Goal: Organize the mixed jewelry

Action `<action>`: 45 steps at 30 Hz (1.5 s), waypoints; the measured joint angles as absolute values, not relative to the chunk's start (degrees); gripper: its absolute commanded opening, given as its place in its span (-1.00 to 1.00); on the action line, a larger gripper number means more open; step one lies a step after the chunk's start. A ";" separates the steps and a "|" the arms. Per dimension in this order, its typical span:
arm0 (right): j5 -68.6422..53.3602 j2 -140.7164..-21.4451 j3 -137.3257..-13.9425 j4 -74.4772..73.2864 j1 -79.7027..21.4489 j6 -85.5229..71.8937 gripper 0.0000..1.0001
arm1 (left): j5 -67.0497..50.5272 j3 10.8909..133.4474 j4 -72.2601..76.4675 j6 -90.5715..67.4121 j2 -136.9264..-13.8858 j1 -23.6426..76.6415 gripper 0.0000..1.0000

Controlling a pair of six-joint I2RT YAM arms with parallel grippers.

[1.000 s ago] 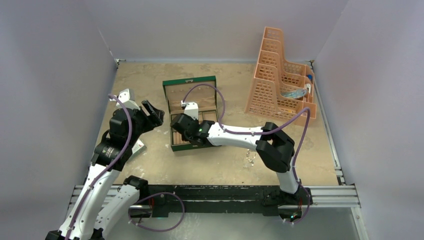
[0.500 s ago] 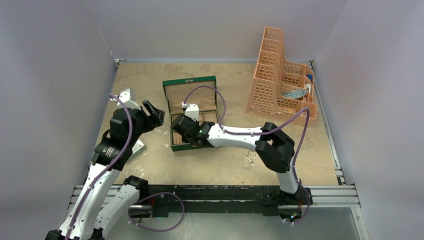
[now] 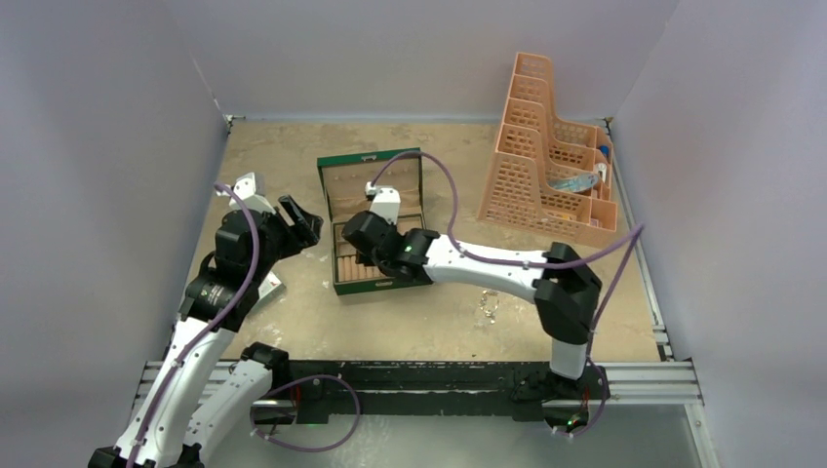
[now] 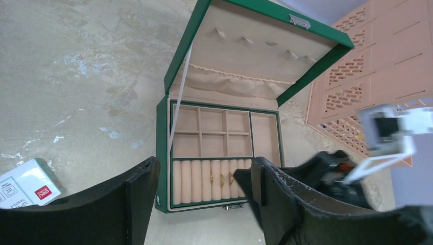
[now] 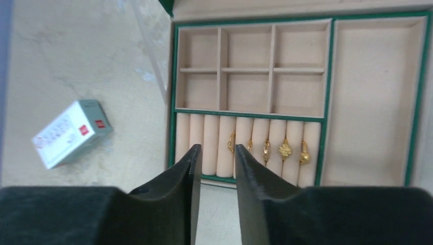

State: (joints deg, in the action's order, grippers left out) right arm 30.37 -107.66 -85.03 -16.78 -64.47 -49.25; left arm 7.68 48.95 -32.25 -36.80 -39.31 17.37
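right gripper narrowly parted, empty, over green box front rim. gold rings sit in roll slots, lower centre; silvery chain lies loose, lower centre-right of top view. left gripper wide, empty. risk: low fingers dislodging seated rings.

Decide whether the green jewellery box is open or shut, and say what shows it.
Open: the green box has its lid raised, exposing beige compartments and gold rings between the rolls.
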 measured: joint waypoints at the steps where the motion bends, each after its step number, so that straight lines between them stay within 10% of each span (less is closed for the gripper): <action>1: 30.96 -105.54 -84.62 -16.84 -64.34 -49.67 -0.23 | 7.62 48.95 -32.25 -36.82 -39.40 17.37 0.32; 17: 37.01 -82.43 -56.84 -32.45 -53.17 -70.37 0.16 | -11.97 47.27 -25.15 -31.62 -41.28 17.37 0.62; 34: 31.40 -75.22 -36.88 -37.36 -47.42 -84.40 -0.33 | -25.08 45.95 -20.32 -29.30 -43.38 17.37 0.49; 45: 30.15 -75.75 -36.01 -33.67 -46.35 -84.64 -1.00 | -24.84 45.95 -20.29 -29.28 -42.78 17.37 0.48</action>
